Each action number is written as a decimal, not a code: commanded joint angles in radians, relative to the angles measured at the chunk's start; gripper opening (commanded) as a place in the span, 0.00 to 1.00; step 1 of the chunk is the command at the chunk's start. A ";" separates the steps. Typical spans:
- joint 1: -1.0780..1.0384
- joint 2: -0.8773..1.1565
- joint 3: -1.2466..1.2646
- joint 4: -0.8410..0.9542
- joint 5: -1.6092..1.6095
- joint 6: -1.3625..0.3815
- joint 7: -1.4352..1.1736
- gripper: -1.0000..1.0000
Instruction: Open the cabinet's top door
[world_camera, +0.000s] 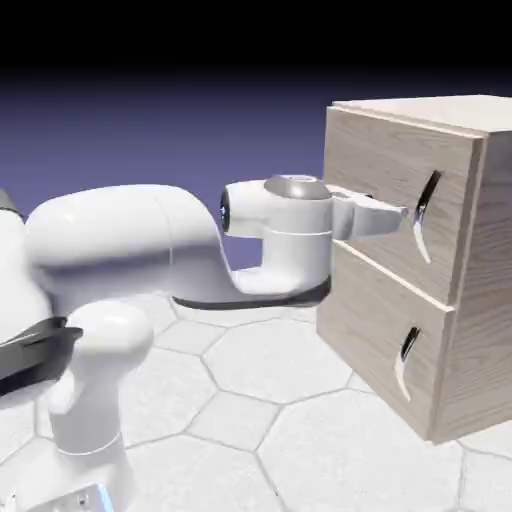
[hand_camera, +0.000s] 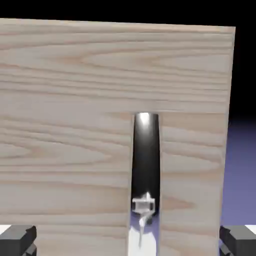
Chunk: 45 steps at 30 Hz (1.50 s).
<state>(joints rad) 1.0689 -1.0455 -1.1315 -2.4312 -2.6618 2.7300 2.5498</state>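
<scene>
Exterior view: cabinet (world_camera: 400, 200), light wood grain, two panels, at three o'clock. Top door (world_camera: 385, 170), its upper panel, at two o'clock, seemingly shut. White arm (world_camera: 130, 235), reaching from nine o'clock. Gripper (world_camera: 405, 212), jaws wide apart, nothing held, fingertips near the upper handle (world_camera: 427, 215). Hand view: handle between the fingertips' lines, toward six o'clock, curved, silver and black.
</scene>
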 joint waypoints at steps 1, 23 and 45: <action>0.017 -0.008 -0.019 0.006 -0.044 -0.005 0.030 0.50; -0.026 0.172 0.032 -0.036 -0.168 -0.170 0.348 0.00; -0.632 0.131 0.827 -0.446 0.456 -0.450 0.347 0.00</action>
<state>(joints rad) 0.4367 -0.9145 -0.3048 -2.8773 -2.2064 2.2806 2.8974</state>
